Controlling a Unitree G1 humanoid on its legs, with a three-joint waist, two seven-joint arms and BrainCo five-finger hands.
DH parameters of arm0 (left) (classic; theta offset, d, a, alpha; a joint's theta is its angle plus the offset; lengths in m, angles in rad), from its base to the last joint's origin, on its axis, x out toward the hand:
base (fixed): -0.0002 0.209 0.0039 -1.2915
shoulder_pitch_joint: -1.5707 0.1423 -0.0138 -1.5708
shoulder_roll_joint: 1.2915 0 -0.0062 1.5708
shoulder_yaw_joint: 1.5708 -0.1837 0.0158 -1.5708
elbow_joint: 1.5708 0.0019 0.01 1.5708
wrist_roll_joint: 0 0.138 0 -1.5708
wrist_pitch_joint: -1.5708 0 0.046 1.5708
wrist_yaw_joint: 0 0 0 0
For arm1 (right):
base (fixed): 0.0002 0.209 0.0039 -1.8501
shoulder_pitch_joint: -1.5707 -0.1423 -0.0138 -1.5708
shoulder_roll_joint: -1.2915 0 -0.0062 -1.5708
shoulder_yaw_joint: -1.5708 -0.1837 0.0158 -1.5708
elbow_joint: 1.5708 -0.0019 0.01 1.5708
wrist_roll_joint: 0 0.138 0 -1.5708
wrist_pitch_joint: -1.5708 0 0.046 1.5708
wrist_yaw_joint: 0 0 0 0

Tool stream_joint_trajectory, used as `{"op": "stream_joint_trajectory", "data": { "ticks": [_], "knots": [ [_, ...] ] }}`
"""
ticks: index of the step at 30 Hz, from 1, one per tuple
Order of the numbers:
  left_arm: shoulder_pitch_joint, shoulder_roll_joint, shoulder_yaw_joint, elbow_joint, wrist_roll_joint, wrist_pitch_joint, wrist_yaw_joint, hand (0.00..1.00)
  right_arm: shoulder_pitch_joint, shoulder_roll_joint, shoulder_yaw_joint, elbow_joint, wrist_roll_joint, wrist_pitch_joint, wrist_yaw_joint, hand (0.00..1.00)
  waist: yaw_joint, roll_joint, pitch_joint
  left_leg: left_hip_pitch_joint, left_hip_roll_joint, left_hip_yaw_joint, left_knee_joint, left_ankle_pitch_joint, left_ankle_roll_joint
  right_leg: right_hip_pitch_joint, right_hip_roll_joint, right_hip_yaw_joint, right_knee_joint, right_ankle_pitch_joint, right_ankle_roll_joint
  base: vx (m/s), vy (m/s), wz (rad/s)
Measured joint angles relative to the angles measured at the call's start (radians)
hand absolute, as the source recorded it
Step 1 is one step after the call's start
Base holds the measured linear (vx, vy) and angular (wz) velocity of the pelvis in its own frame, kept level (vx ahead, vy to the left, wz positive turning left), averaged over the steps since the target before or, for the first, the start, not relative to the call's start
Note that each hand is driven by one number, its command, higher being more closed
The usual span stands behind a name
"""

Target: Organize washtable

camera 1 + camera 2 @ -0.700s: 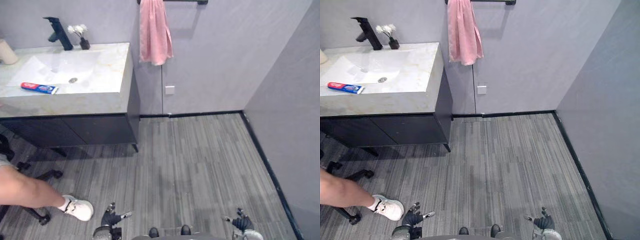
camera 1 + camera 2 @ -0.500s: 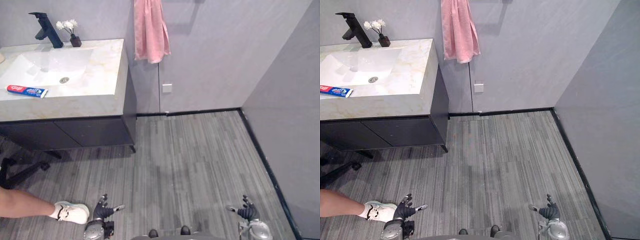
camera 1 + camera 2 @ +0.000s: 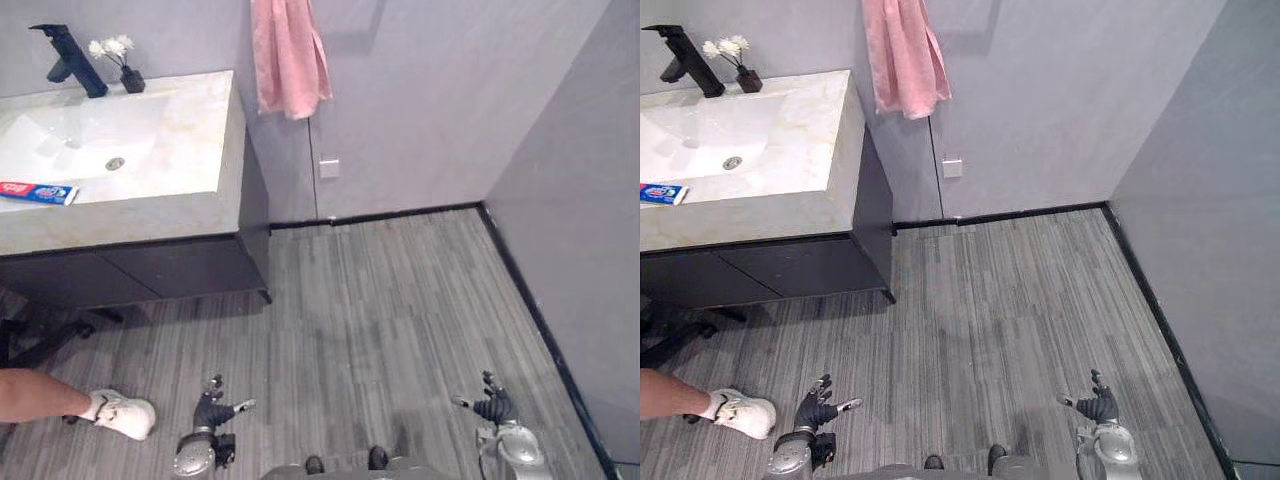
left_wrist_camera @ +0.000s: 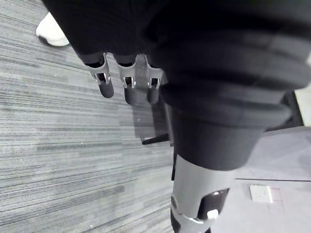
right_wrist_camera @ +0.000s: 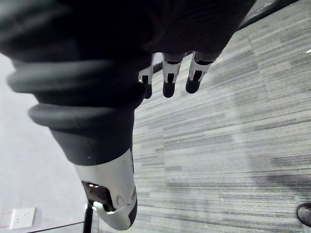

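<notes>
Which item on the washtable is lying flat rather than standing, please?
The toothpaste tube, flat near the front edge of the washtable; the black faucet and flower vase stand upright at the back.

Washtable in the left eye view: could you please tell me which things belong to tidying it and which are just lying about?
For the job: washtable; toothpaste tube lying on it; flower vase beside the black faucet; left hand and right hand, both open and empty.
Probably just about: pink towel; wall socket; a person's white shoe.
</notes>
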Motion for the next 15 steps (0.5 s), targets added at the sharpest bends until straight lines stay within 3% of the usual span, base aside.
{"op": "stream_joint_trajectory", "data": {
  "ticks": [2, 4, 5, 9, 10, 11, 12, 13, 14, 15],
  "knots": [
    [0.002, 0.000, -0.004, -0.006, -0.003, 0.000, 0.003, 0.00, 0.001, 0.000, 0.000, 0.000, 0.000, 0.011, -0.011, 0.00, 0.001, -0.010, 0.012, -0.003, -0.012, 0.009, 0.048, -0.044, 0.016, -0.064, -0.023, 0.002, 0.168, -0.059, 0.029, 0.02, 0.064, -0.19],
    [0.000, 0.005, -0.008, -0.006, -0.003, 0.001, 0.005, 0.00, 0.001, 0.003, 0.004, -0.002, 0.000, 0.019, -0.013, 0.00, -0.001, -0.010, 0.026, 0.022, -0.019, 0.008, 0.063, -0.086, 0.025, -0.164, -0.048, -0.026, 0.403, -0.059, 0.032, 0.11, 0.091, -0.12],
    [-0.002, 0.015, -0.016, -0.007, -0.003, 0.002, 0.006, 0.00, 0.005, 0.006, 0.010, -0.002, 0.000, 0.027, -0.013, 0.00, -0.006, -0.014, 0.038, 0.057, -0.021, 0.006, 0.062, -0.097, 0.033, -0.206, -0.073, -0.066, 0.507, -0.089, 0.028, 0.17, 0.069, -0.06],
    [-0.033, 0.039, -0.032, -0.007, -0.004, 0.002, 0.009, 0.00, -0.002, -0.006, 0.031, -0.011, 0.001, 0.032, -0.013, 0.00, -0.034, 0.004, 0.053, 0.124, 0.017, -0.022, 0.050, -0.122, 0.017, -0.307, -0.079, -0.155, 0.437, -0.117, 0.017, 0.38, -0.013, 0.23],
    [-0.059, 0.036, -0.033, -0.007, -0.004, 0.001, 0.014, 0.00, -0.002, -0.013, 0.036, -0.029, 0.001, 0.033, -0.013, 0.00, -0.044, 0.018, 0.064, 0.143, 0.046, -0.041, 0.033, -0.123, 0.004, -0.347, -0.053, -0.166, 0.359, -0.095, 0.001, 0.46, -0.121, 0.49],
    [-0.081, 0.034, -0.033, -0.008, -0.003, 0.001, 0.021, 0.00, -0.006, -0.021, 0.043, -0.044, 0.001, 0.032, -0.012, 0.00, -0.054, 0.029, 0.072, 0.164, 0.070, -0.057, 0.019, -0.122, -0.028, -0.380, -0.031, -0.168, 0.261, -0.028, -0.011, 0.48, -0.136, 0.49],
    [-0.088, 0.036, -0.033, -0.008, -0.003, 0.001, 0.022, 0.00, -0.005, -0.023, 0.042, -0.048, 0.001, 0.032, -0.013, 0.00, -0.056, 0.024, 0.071, 0.173, 0.074, -0.060, 0.018, -0.122, -0.042, -0.388, -0.023, -0.162, 0.203, 0.024, -0.012, 0.56, -0.172, 0.46],
    [-0.090, 0.041, -0.033, -0.012, -0.003, -0.001, 0.023, 0.00, 0.004, -0.024, 0.045, -0.056, 0.001, 0.032, -0.013, 0.00, -0.056, 0.004, 0.071, 0.208, 0.075, -0.068, 0.023, -0.132, -0.069, -0.383, -0.024, -0.149, 0.116, 0.188, -0.047, 0.61, -0.185, 0.21],
    [-0.096, 0.027, -0.034, -0.008, -0.003, 0.000, 0.024, 0.00, -0.006, -0.034, 0.044, -0.054, 0.001, 0.036, -0.013, 0.00, -0.055, 0.030, 0.076, 0.216, 0.110, -0.083, 0.058, -0.132, -0.099, -0.387, -0.009, -0.173, 0.188, 0.194, -0.100, 0.61, -0.196, 0.20],
    [-0.100, 0.029, -0.034, -0.009, -0.003, -0.001, 0.021, 0.00, -0.016, -0.031, 0.045, -0.061, 0.001, 0.035, -0.012, 0.00, -0.057, 0.029, 0.075, 0.196, 0.121, -0.085, 0.102, -0.110, -0.135, -0.385, -0.010, -0.176, 0.208, 0.157, -0.105, 0.58, -0.206, 0.10]
  ]
}}
